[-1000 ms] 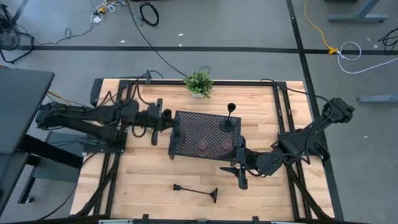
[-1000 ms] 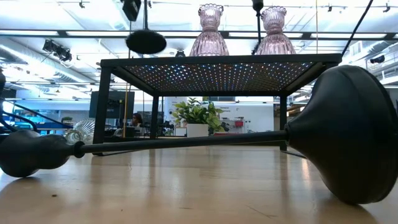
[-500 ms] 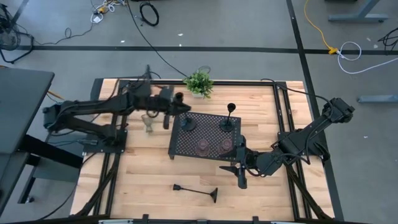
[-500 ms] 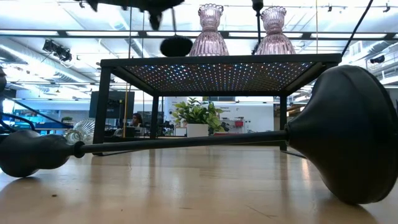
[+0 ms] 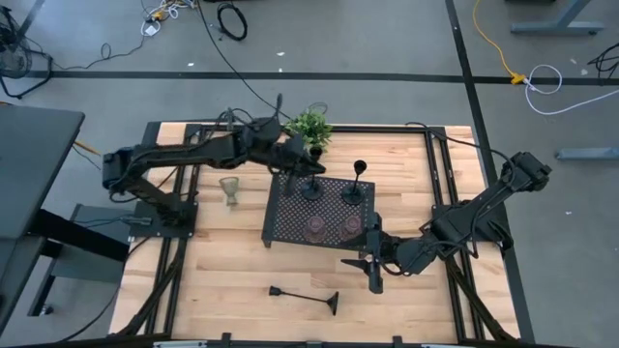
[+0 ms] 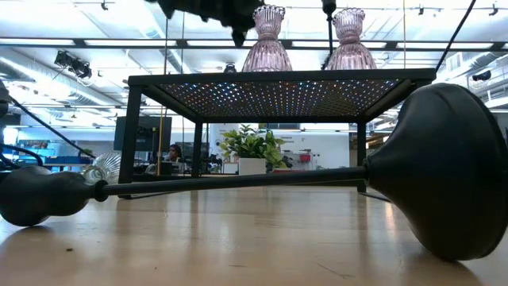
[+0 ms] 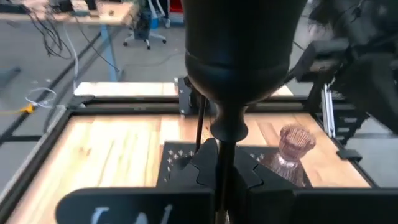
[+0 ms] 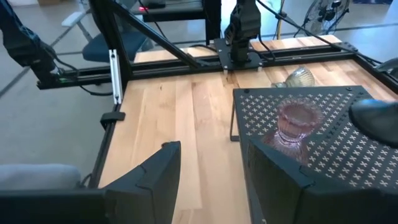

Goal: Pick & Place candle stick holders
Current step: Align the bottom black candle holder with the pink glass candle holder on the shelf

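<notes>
While the left end effector [image 5: 308, 174] is clamped tight on the thin stem of a tall black metal candle stick holder [image 5: 311, 187], that holder stands at the back edge of the black tray with little holes [image 5: 290, 227]. Its round flared base looks set down on the tray or just above it; I cannot tell which.

A second tall black holder [image 5: 355, 184] stands right beside it on the tray. Two short pink glass cup holders [image 5: 316, 228] sit near the front of the tray. A clear greenish glass cup [image 5: 229, 189] lies on its side on the wooden worktop [image 5: 222, 280], to the left of the tray. One more tall black holder [image 5: 308, 297] lies on its side on the worktop, in front of the tray. A small green plant [image 5: 309, 128] sits just behind the tray.

The tall holder is skinny in the middle, with a wide foot and a small cup on top. It looks stiff and smooth, so it may slip or tip over. The thin stem is the best place to hold it. The glass cups look easy to break and need a soft squeeze around the sides.

The right end effector [image 5: 373, 261] waits by the front right corner of the tray, its fingers apart and holding nothing.
</notes>
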{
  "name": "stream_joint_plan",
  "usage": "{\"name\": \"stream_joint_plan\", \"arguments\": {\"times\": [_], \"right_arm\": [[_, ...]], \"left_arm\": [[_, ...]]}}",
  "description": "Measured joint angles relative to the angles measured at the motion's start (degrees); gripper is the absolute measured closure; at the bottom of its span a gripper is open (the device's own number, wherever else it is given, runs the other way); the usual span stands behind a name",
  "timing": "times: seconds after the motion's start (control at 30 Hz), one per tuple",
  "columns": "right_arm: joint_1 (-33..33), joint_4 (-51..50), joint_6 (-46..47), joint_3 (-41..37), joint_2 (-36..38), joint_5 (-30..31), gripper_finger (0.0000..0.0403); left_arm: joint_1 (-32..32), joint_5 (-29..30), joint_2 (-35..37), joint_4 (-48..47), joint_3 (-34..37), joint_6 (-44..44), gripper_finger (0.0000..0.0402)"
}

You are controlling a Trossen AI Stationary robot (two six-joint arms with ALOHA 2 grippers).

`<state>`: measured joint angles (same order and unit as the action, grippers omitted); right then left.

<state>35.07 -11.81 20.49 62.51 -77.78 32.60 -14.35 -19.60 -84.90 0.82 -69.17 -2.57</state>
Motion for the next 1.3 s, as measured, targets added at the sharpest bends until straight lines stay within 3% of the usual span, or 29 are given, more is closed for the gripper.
{"name": "stream_joint_plan", "arguments": {"times": [0.27,1.3], "right_arm": [[0.0,0.8,-0.1,-0.6,0.0,-0.1,0.0218],[0.0,2.0,-1.7,-0.6,0.0,0.0,0.0218]], "left_arm": [[-0.6,-3.3,-4.7,6.8,0.0,0.7,0.0395],[-1.6,-3.7,-9.7,10.8,0.1,-1.1,0.0395]]}}
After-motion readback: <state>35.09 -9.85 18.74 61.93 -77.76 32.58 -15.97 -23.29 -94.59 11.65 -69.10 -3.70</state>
